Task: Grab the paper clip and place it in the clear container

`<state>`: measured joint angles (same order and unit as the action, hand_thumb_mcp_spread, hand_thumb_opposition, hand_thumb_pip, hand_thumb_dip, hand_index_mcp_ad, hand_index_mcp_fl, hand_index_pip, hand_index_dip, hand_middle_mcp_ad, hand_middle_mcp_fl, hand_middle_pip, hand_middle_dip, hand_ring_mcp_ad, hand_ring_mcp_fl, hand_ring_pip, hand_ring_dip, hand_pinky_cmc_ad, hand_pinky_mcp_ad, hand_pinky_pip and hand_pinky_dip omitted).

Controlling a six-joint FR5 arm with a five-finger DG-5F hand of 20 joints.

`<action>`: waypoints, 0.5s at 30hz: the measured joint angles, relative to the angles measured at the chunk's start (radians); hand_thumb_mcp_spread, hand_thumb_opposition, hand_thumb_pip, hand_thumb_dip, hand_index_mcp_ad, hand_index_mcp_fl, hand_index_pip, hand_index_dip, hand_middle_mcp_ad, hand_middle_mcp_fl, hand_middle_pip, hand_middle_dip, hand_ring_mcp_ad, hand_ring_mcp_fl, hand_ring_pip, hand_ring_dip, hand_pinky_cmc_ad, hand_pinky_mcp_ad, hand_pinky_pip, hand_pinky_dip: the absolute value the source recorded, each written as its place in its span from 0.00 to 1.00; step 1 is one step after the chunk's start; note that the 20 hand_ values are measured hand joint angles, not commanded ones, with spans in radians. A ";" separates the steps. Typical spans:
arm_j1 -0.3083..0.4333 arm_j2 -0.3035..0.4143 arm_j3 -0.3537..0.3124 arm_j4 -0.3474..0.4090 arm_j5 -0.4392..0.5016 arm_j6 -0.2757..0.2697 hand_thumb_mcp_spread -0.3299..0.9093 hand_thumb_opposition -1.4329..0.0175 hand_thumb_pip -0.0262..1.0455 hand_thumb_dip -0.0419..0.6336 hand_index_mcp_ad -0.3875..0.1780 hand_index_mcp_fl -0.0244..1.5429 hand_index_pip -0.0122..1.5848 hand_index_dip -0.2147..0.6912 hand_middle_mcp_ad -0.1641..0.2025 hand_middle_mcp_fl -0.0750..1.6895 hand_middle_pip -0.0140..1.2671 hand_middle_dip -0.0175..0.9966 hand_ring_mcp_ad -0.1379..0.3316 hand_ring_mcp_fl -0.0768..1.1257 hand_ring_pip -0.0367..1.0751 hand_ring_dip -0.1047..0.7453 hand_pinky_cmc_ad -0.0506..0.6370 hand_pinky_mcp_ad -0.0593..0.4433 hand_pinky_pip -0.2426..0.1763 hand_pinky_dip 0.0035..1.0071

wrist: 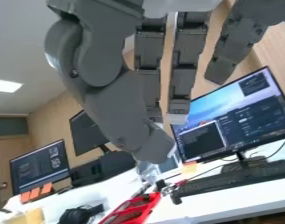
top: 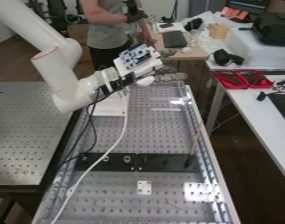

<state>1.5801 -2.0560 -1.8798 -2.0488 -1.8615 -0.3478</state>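
Hand state: the dark grey robot hand [top: 171, 77] is open, its fingers [wrist: 184, 65] extended and apart, the thumb [wrist: 116, 112] held out opposite them. No grip on anything made out. It is above the far end of the perforated metal bench [top: 152, 132], pointing right, with a blue-and-white circuit board [top: 135, 57] on its back. Held this high, it is well apart from the fixtures; probably a ready pose, leaving room to choose an approach.

Paper clip: position cannot be told. Clear container: cannot be told from the pale glare and see-through edges on the bench.

Bench layout: a long black fixture strip [top: 167, 162] lies crosswise in the near half, round metal fittings [top: 127, 159] in its left part; presumably fixed square to the hole grid so that positions repeat. A thin wooden stick [top: 195, 140] stands at its right end, leaning slightly. Nearer, a small white plate with holes [top: 144, 187] lies flat. A white cable [top: 111, 147] runs down the left side, likely slack for arm travel. Red trays [top: 242, 80] sit on the white side table to the right, apart from the work area.

Judgement: task at its start. Next: locate the clip, lower the hand, pinch it between thumb and fingertip. Risks: the thin wire slipping from broad pads or catching in a bench hole; the cable snagging.
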 joint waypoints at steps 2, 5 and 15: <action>0.013 -0.020 0.018 -0.010 0.000 0.003 0.85 0.20 0.69 0.57 0.31 0.32 0.09 0.04 0.29 0.52 0.69 0.74 0.37 0.58 0.19 0.73 0.74 0.65 0.74 0.19; 0.029 -0.045 0.042 -0.028 0.003 0.008 0.85 0.20 0.70 0.57 0.31 0.32 0.09 0.04 0.30 0.53 0.69 0.74 0.37 0.58 0.18 0.73 0.74 0.65 0.74 0.19; 0.055 -0.113 0.098 -0.088 0.029 0.018 0.85 0.20 0.70 0.57 0.31 0.32 0.09 0.04 0.30 0.53 0.69 0.74 0.37 0.57 0.19 0.73 0.74 0.65 0.74 0.19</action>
<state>1.6356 -2.1694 -1.7816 -2.1370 -1.8321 -0.3296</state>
